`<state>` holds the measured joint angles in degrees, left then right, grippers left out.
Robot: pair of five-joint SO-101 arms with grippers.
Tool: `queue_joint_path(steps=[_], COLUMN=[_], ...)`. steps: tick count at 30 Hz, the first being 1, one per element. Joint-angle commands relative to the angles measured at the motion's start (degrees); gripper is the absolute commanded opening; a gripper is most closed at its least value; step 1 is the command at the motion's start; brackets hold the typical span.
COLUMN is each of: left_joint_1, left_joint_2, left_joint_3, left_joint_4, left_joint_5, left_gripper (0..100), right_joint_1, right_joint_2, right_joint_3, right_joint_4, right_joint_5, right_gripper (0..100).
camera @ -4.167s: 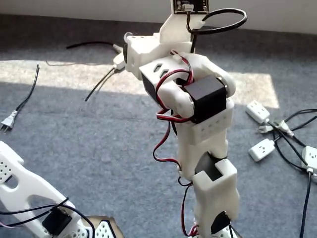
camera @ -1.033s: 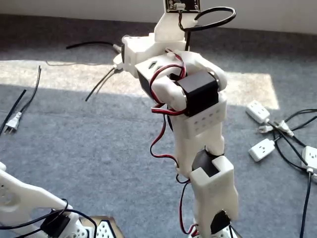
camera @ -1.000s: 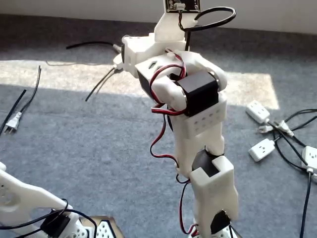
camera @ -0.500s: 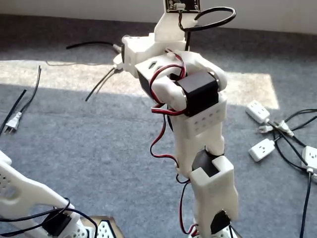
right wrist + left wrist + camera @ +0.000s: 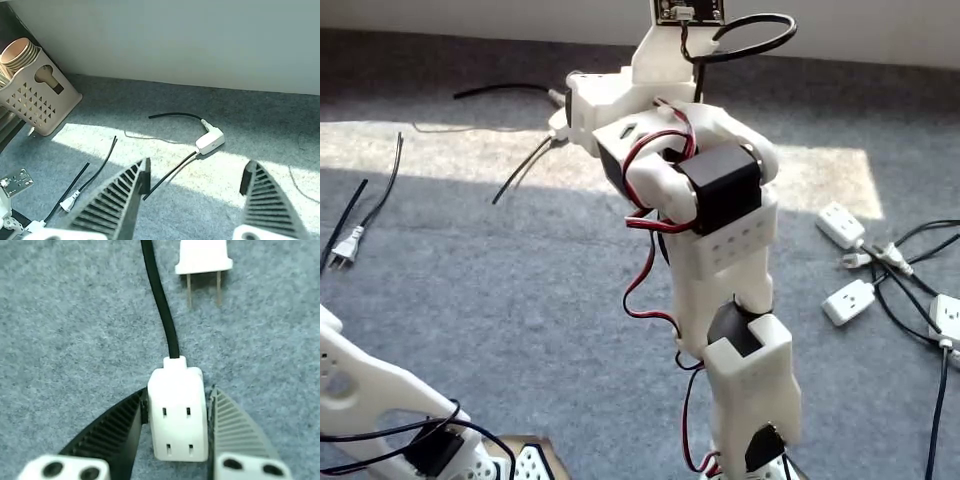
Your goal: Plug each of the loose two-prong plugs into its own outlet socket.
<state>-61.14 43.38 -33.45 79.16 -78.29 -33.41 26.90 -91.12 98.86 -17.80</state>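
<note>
The left end effector (image 5: 178,395) sits closed on one white outlet block (image 5: 178,432). Its black finger (image 5: 117,432) and grey finger (image 5: 232,427) lie against the block's two long sides. The block lies flat on the grey carpeted surface (image 5: 60,330) and shows two pairs of slots on its face. One black cord (image 5: 160,305) leaves its far end. One loose white two-prong plug (image 5: 203,257) lies just beyond, beside that cord and apart from the block, with its two prongs pointing back toward it. The right end effector (image 5: 196,175) hangs wide open above the surface, holding nothing. Beyond it one white cord-end block (image 5: 210,140) lies in a sunlit patch; I cannot tell whether it is a plug or a socket. In the high view three more outlet blocks (image 5: 840,225) lie among black cables near the right edge, each apart from the others. The same loose plug (image 5: 342,247) lies on its black cord at the left edge, well apart from them. One tan basket (image 5: 37,92) of stacked cups stands by the wall.
</note>
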Motion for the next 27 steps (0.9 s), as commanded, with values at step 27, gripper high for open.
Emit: queue_joint_path(steps=[27], left_joint_1=[11.91], left_joint_2=[-27.91], left_joint_3=[-0.13], left_joint_4=[20.04], left_joint_5=[18.73], left_gripper=[7], right_joint_1=[0.31], right_joint_2=[-1.19], right_joint_3=[-0.57], right_joint_4=[2.33], right_joint_5=[0.88], right_gripper=[28.6])
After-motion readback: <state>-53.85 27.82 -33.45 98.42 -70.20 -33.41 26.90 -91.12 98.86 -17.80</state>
